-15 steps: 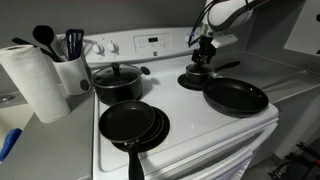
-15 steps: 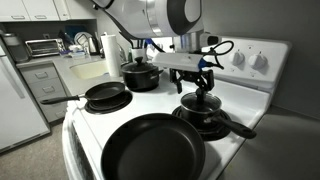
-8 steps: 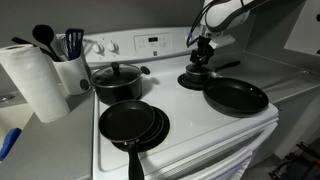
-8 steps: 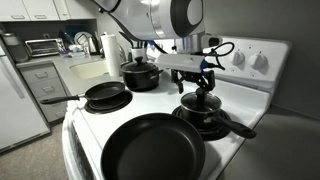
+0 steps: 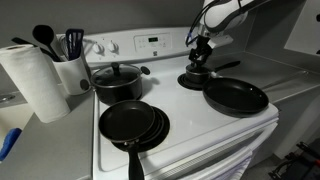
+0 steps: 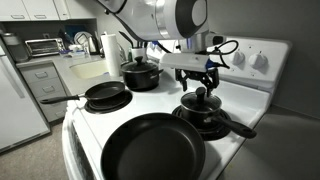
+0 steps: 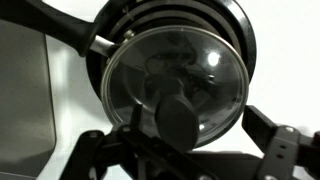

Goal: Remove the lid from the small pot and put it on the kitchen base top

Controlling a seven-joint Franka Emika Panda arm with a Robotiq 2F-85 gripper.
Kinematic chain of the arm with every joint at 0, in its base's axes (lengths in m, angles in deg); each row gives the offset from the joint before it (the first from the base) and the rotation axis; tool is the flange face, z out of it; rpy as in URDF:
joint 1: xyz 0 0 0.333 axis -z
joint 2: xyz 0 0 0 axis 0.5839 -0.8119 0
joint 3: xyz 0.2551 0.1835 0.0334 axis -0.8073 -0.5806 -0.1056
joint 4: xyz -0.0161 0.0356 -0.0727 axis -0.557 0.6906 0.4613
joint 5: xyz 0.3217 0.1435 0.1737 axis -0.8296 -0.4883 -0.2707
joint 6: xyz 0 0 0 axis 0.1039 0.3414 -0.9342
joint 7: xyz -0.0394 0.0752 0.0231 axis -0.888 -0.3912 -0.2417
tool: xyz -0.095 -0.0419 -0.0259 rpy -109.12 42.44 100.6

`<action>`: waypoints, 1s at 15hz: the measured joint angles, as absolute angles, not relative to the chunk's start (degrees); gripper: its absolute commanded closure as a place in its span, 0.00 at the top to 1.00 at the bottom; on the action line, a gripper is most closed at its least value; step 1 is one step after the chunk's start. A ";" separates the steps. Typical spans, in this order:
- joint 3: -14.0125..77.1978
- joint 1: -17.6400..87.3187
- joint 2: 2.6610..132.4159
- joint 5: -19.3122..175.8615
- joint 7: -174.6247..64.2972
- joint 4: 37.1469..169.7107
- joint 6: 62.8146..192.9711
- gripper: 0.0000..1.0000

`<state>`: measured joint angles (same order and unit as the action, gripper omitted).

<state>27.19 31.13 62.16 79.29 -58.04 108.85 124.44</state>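
Observation:
The small pot point(image 5: 199, 80) stands on the stove's back burner nearest the grey kitchen base top point(image 5: 292, 78), its long handle pointing toward that top. It also shows in an exterior view point(image 6: 207, 117). The lid point(image 6: 201, 104), a glass dome with a black knob, sits on it. My gripper point(image 5: 203, 55) hangs directly over the knob in both exterior views point(image 6: 203, 86). In the wrist view the lid point(image 7: 190, 60) fills the middle of the frame. My gripper point(image 7: 185, 138) is open, its fingers point(image 7: 272, 140) wide apart on either side of the knob point(image 7: 180, 122), not touching it.
A large lidded two-handled pot point(image 5: 118, 80) stands on the other back burner. A wide frying pan point(image 5: 236, 97) lies in front of the small pot, and a smaller one beside it. A paper towel roll point(image 5: 35, 80) and a utensil holder point(image 5: 70, 65) stand on the far side.
Almost nothing. My gripper stays over the lid knob and only the arm above it has shifted slightly.

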 measured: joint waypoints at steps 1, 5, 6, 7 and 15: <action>27.19 31.35 61.58 79.29 -58.28 108.28 124.46 1.00; 27.19 32.05 59.03 79.22 -59.19 106.10 124.46 0.66; 27.19 32.12 58.62 79.21 -59.29 105.69 124.45 0.59; 27.19 32.13 58.51 79.19 -59.35 105.17 124.34 0.51; 27.37 32.08 58.22 79.71 -58.56 103.16 123.31 0.14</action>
